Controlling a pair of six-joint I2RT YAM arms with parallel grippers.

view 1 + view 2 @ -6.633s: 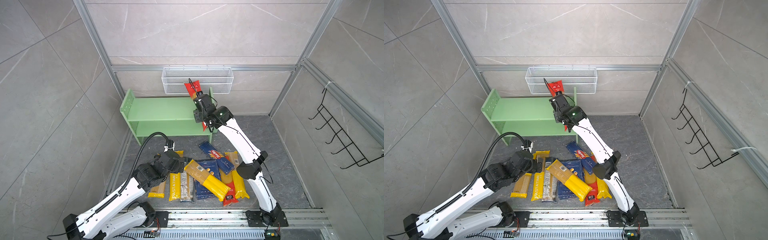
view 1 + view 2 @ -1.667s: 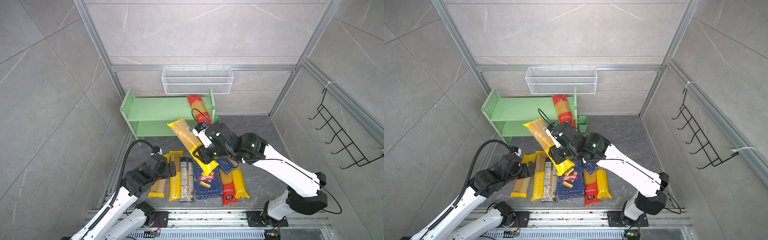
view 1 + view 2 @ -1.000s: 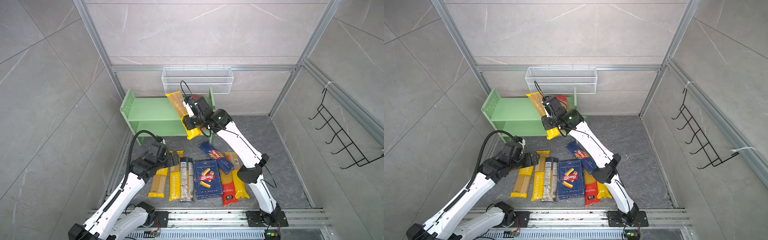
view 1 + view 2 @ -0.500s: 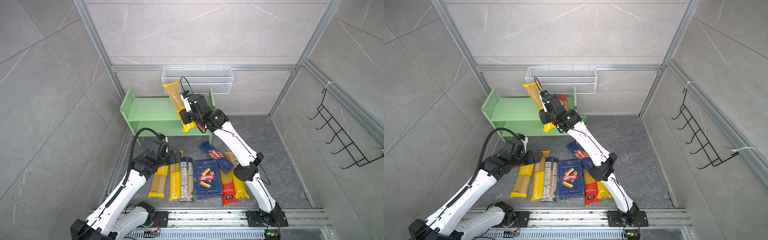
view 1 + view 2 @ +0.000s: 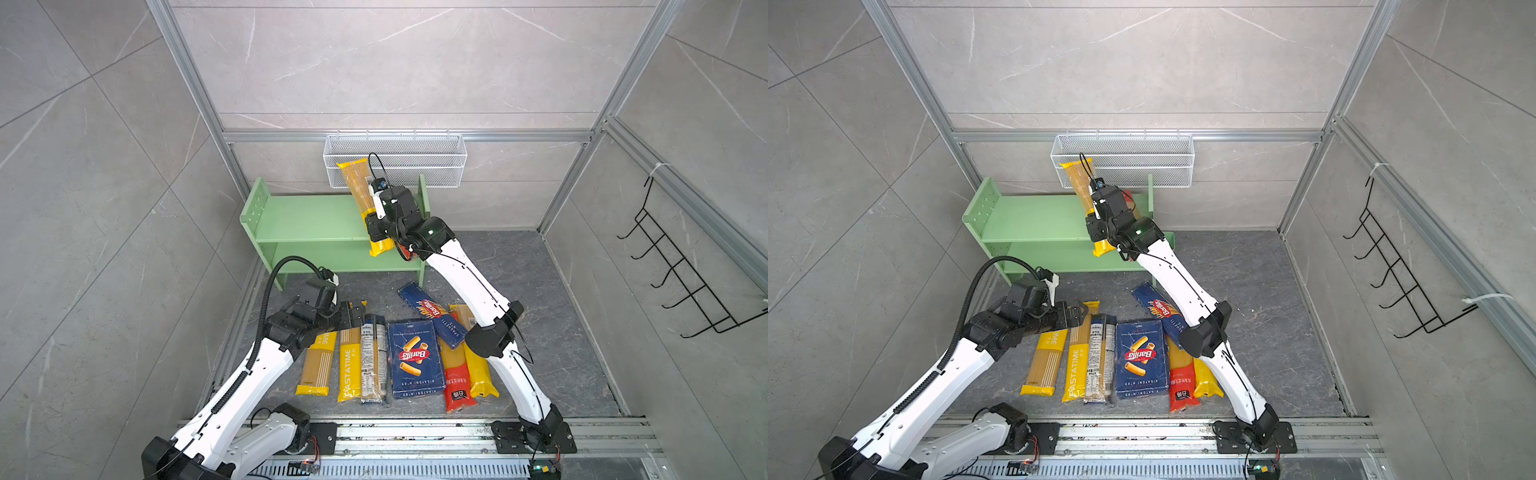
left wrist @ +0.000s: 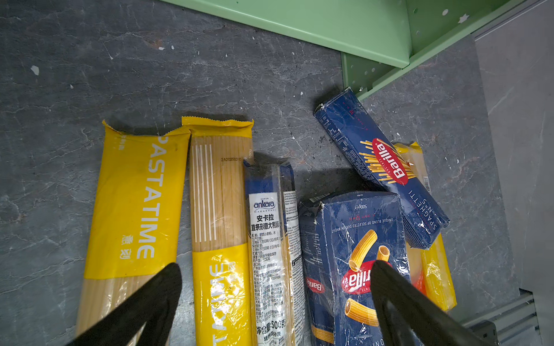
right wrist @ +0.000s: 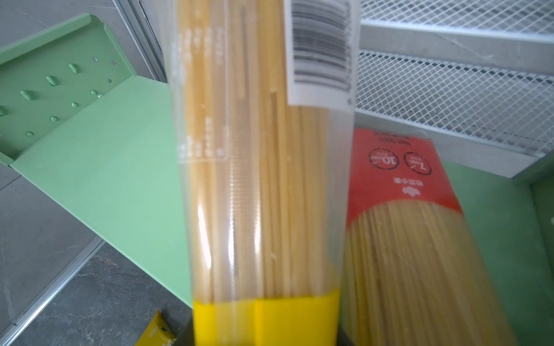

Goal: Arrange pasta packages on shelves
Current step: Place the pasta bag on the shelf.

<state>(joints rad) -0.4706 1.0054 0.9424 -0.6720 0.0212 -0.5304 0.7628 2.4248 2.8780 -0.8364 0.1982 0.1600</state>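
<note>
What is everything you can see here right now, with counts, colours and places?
shelf unit: one, pale green, against the back wall.
red-ended spaghetti bag: one, on the top shelf.
yellow-ended spaghetti bag: one, tilted over the top shelf.
Barilla boxes: two, dark blue, on the floor.
floor spaghetti bags: five, yellow, red or clear, beside the boxes.
mesh basket: one, white, back wall.
hook rack: one, black, side wall.
left gripper: black, open, above the floor packs.
right gripper: black, holding the yellow-ended spaghetti bag.
</note>
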